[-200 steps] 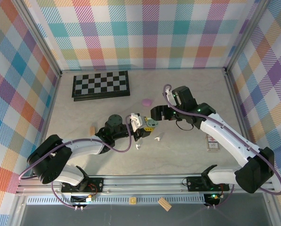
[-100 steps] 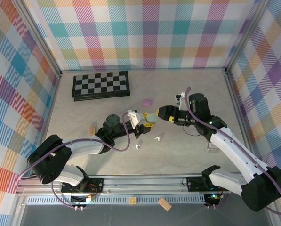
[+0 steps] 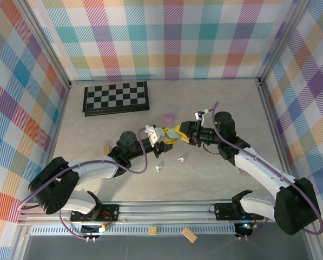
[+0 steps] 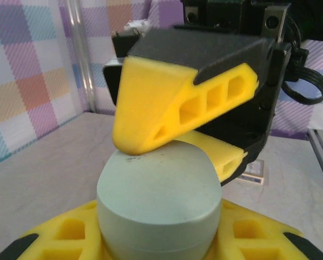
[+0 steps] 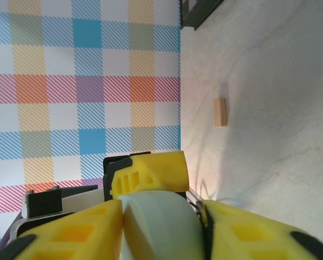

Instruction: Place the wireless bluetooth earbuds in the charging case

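A mint green charging case (image 4: pixel 158 200), lid down, is held above the table between both arms. My left gripper (image 3: pixel 162 138) is shut on its lower half, with its yellow fingers (image 4: pixel 58 238) on either side. My right gripper (image 3: pixel 177 132) comes from the right and is shut on the upper half (image 5: pixel 158 225); one of its fingers (image 4: pixel 156 108) presses on the dome. Two white earbuds lie loose on the table below, one (image 3: pixel 179 158) to the right and one (image 3: pixel 158 168) nearer the front. The purple and mint earbuds are out of view.
A purple case (image 3: pixel 169 117) lies just behind the grippers. A folded chessboard (image 3: pixel 116 97) sits at the back left. A small wooden block (image 3: pixel 106 148) stands beside the left arm. A small printed card (image 3: pixel 242 164) lies under the right forearm.
The right gripper was open at the mint case a second ago and has now closed onto it. The left gripper has kept hold of it and barely moved.
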